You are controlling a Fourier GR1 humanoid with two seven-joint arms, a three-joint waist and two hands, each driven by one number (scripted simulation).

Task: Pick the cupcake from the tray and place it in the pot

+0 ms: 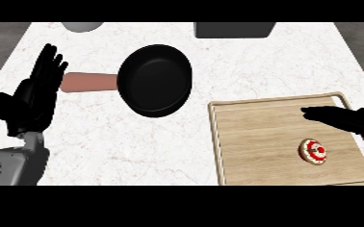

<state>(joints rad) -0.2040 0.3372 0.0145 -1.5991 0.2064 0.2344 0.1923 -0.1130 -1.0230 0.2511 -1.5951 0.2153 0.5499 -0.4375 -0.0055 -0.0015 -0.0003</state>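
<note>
A small cupcake (313, 152) with white icing and red topping lies on the wooden tray (256, 139) at the lower right. A black pan (155, 80) with a reddish-brown handle (86, 82) rests on the counter at the centre left. My right hand (335, 118) comes in from the right edge, fingers straight and pointing left, above the tray and just beyond the cupcake, apart from it. At the left edge my left hand (37, 96) stays open with fingers up, beside the pan's handle.
A grey rounded object (83, 26) sits at the counter's far edge on the left, and a dark grey box-like object (235, 29) at the far edge on the right. The white marble counter (142, 149) stretches between pan and tray.
</note>
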